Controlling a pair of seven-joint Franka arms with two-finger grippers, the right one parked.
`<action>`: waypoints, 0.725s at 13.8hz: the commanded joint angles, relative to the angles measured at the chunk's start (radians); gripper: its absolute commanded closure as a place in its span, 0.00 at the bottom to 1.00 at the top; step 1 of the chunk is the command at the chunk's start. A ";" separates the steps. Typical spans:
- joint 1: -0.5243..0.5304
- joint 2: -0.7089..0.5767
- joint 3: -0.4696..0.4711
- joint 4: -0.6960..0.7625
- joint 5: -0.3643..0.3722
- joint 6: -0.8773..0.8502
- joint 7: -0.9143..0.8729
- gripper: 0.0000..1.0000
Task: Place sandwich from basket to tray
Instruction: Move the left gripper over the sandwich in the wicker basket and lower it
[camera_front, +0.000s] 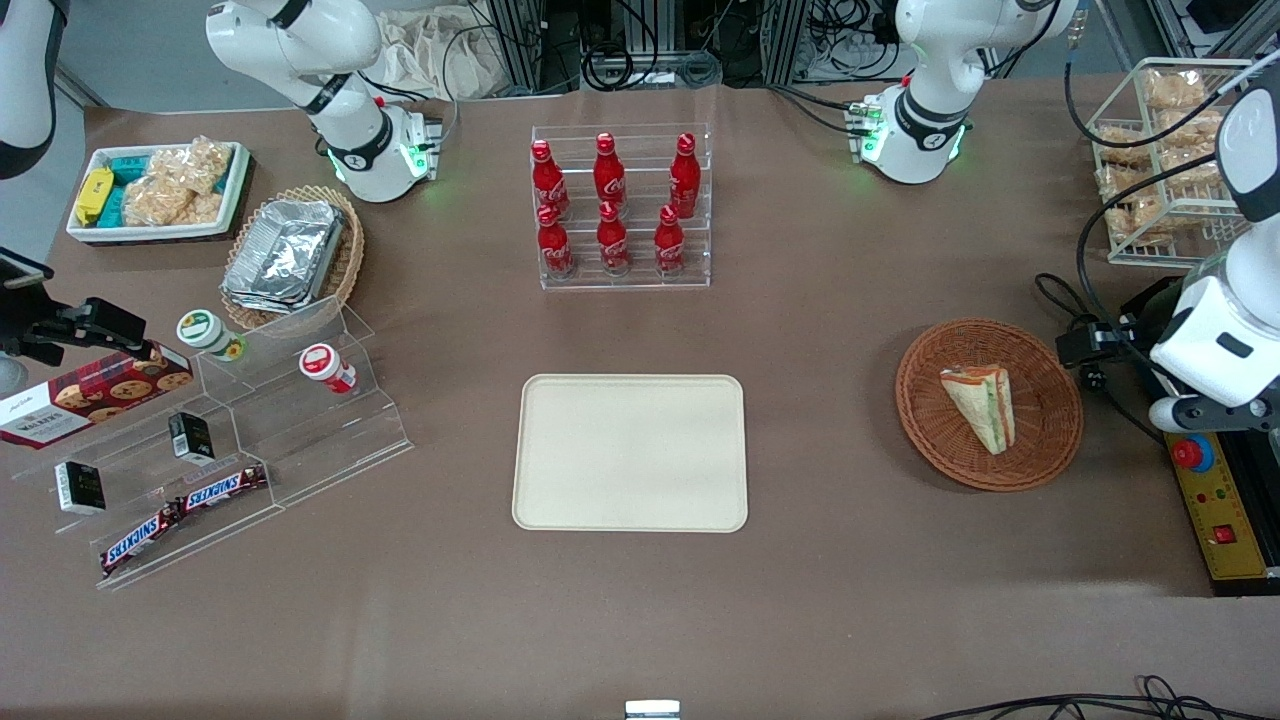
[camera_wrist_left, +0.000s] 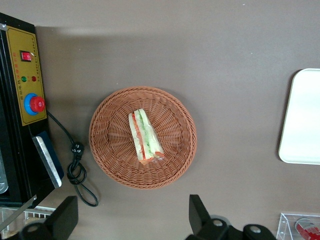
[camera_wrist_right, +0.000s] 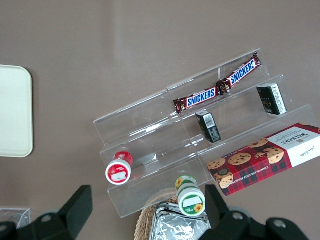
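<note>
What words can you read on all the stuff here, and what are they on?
"SNICKERS": on the two candy bars on the clear stand.
"WALKERS": on the red cookie box.
Coca-Cola script: on the red bottles, too small to read properly.
Labels on the two small jars, the black packs and the yellow control panel: too small.
The sandwich, basket, tray: no words.
The hand hovers open above the basket.

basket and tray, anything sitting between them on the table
Nothing: in the front view the stretch between the basket, holding the sandwich, and the tray is bare brown table. The open gripper hovers above the basket.
</note>
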 joint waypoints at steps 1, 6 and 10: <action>-0.008 -0.007 0.020 0.007 -0.032 -0.018 0.014 0.01; -0.016 0.019 0.017 0.007 -0.028 -0.012 0.013 0.01; -0.013 0.041 0.017 -0.030 -0.021 0.005 0.014 0.01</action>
